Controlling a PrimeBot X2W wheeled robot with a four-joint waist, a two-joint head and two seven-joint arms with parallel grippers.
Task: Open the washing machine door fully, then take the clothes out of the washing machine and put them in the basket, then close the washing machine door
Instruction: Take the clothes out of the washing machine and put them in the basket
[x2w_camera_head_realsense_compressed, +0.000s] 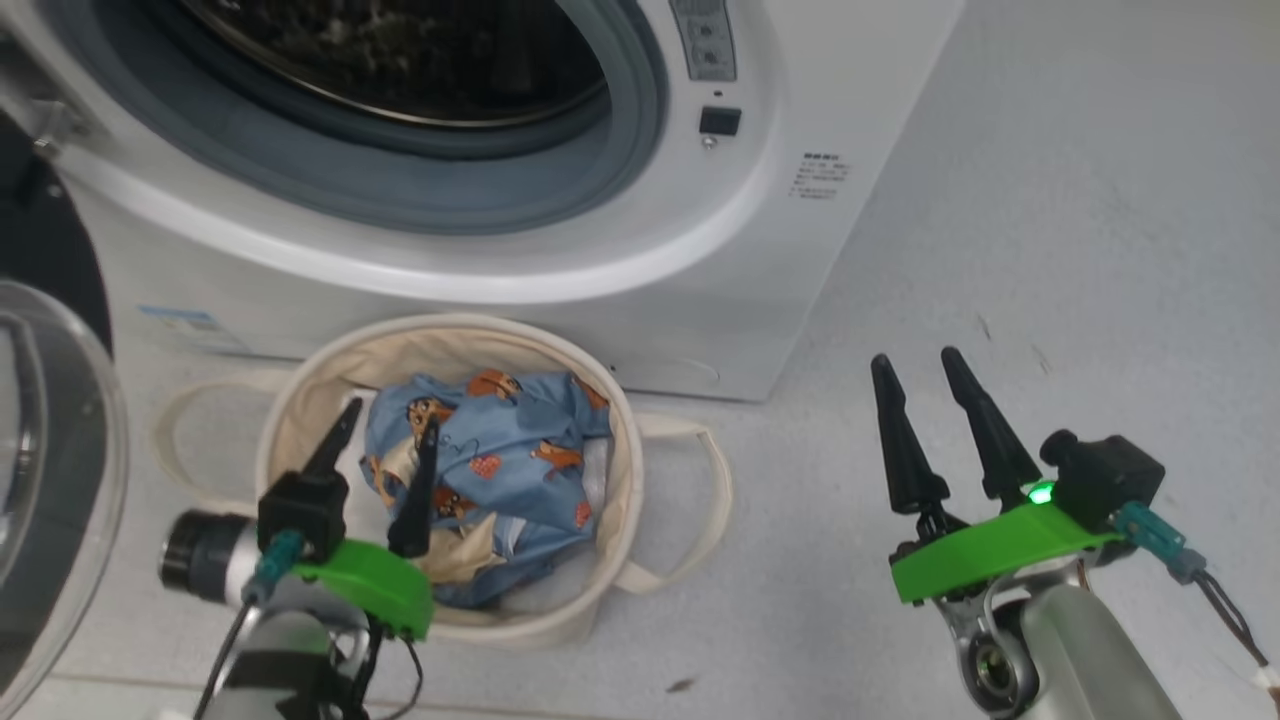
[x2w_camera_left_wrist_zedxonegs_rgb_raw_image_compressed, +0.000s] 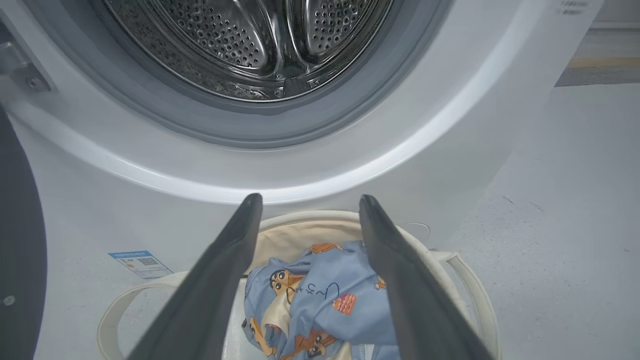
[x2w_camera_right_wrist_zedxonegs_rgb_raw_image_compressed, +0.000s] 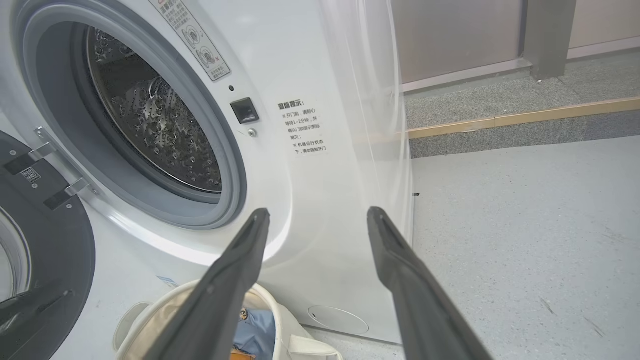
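Observation:
The light blue clothes with orange-brown prints lie crumpled inside the cream basket on the floor in front of the white washing machine. My left gripper hovers just above the basket, open, with nothing between its fingers; the clothes show between them in the left wrist view. The washing machine door hangs swung open at the far left, and the steel drum looks bare. My right gripper stands open over the floor to the right, empty.
Grey floor spreads to the right of the machine. A raised step with a yellow edge strip and a wall lie behind it. The basket's loop handles stick out on both sides.

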